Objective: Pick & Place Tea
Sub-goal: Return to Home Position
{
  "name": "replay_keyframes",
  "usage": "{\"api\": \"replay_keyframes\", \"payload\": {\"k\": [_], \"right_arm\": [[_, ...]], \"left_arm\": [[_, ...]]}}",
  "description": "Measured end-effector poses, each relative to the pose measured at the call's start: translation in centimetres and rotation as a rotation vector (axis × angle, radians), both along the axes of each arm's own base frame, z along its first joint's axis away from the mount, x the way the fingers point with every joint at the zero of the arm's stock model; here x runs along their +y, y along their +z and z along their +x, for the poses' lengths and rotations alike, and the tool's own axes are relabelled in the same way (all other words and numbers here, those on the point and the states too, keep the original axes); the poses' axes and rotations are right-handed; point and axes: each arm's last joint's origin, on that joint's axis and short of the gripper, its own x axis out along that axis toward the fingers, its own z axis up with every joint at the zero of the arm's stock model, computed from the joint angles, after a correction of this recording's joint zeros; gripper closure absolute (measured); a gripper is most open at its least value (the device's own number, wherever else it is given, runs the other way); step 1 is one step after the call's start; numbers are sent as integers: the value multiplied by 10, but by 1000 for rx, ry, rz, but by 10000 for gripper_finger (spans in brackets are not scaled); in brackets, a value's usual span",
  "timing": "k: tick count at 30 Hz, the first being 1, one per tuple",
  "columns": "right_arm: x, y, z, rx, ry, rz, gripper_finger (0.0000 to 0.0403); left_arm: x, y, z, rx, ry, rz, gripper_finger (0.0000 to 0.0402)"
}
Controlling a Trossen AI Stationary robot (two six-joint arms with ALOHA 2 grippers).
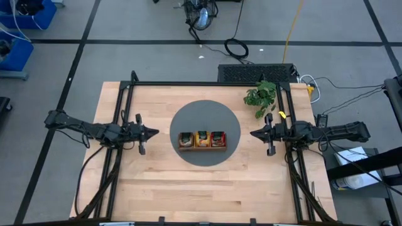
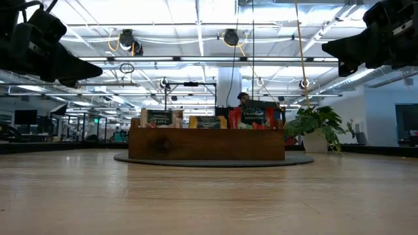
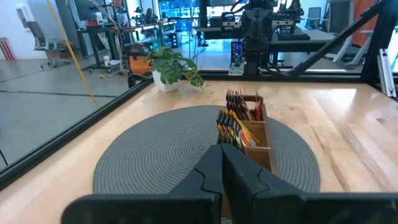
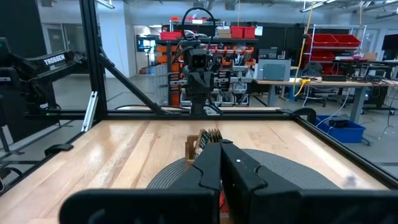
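The tea sachets stand upright in a brown wooden three-compartment tray (image 1: 202, 147): dark green (image 1: 186, 139) on the left, orange-yellow (image 1: 202, 139) in the middle, red (image 1: 218, 139) on the right. The tray sits on a round grey mat (image 1: 205, 113) at the table's middle. My left gripper (image 1: 154, 132) hovers level to the left of the mat, shut and pointing at the tray (image 3: 261, 140). My right gripper (image 1: 254, 133) hovers level to the right of the mat, shut and pointing at the tray (image 4: 194, 146). Both hang well above the tabletop in the low view, and neither holds anything.
A small potted plant (image 1: 260, 95) stands at the table's far right, behind my right gripper. Black frame rails (image 1: 125, 113) run along the table's left, right and far sides. Bare wood lies between the mat and the near edge (image 1: 201, 201).
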Motion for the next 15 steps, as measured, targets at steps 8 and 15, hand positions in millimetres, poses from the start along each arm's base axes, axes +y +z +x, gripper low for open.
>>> {"api": "replay_keyframes", "payload": {"k": [8,15], "right_arm": [[0,0,0,0,0,0,403],[0,0,0,0,0,0,403]], "left_arm": [[0,0,0,0,0,0,389],[0,0,0,0,0,0,395]]}}
